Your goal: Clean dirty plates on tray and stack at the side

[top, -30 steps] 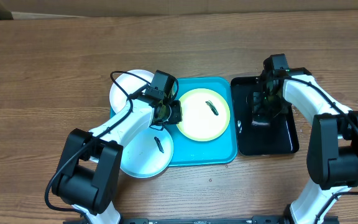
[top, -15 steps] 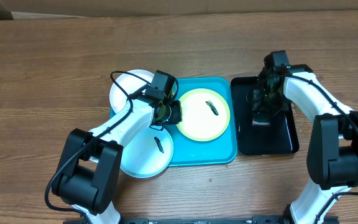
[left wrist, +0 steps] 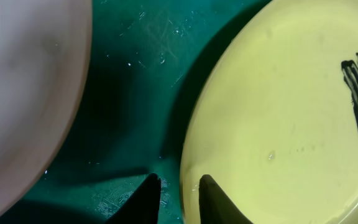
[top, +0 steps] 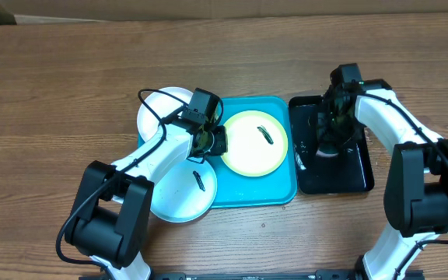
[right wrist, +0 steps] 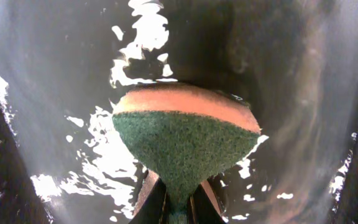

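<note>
The yellow-green rimmed plate (top: 249, 148) with a dark smear lies on the turquoise tray (top: 285, 190). My left gripper (top: 212, 141) is at its left rim. In the left wrist view its fingers (left wrist: 178, 186) straddle the rim of that plate (left wrist: 278, 124), still slightly open. The white plate (top: 160, 113) lies on the tray's back left corner. The pale blue plate (top: 179, 190), smeared, overlaps the tray's front left corner. My right gripper (top: 327, 148) is shut on a green and orange sponge (right wrist: 185, 140) over the black tray (top: 352, 175).
The glossy black tray (right wrist: 55, 74) is wet and sits right beside the turquoise tray. A pale plate's edge (left wrist: 23, 93) shows left in the left wrist view. Brown wooden table (top: 68, 70) lies all around.
My right gripper has shifted slightly over the black tray with the sponge. The left arm and the plates have not moved.
</note>
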Controlling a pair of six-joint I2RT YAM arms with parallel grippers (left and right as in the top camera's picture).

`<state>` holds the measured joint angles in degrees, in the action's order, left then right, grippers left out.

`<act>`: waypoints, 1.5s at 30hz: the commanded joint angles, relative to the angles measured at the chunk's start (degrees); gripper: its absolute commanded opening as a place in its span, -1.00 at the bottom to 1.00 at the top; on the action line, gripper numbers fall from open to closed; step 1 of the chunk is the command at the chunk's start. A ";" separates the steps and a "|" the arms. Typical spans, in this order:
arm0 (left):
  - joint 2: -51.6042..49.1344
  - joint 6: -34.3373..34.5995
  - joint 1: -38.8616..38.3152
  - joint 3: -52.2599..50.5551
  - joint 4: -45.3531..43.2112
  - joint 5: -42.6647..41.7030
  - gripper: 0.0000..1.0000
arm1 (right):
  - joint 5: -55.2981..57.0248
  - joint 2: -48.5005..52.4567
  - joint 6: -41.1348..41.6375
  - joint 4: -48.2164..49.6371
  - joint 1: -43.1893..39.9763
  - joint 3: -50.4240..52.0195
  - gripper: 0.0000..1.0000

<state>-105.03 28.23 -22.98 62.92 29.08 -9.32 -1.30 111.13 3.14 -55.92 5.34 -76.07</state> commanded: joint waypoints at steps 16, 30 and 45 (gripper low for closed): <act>-0.61 0.11 0.09 -1.95 -0.63 0.96 -0.79 | -0.44 -6.34 0.07 -5.75 1.33 -7.15 -0.93; -0.61 0.11 2.80 -1.97 -2.12 0.87 -0.92 | 3.61 -6.34 -0.59 -6.80 4.35 -7.26 -0.93; -0.61 0.50 3.56 -1.97 -2.58 0.26 -0.92 | 4.20 -6.56 1.49 -7.78 5.73 -10.25 -0.93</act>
<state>-105.03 28.51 -19.62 61.47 26.76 -9.02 3.55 106.02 4.23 -63.16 10.61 -80.31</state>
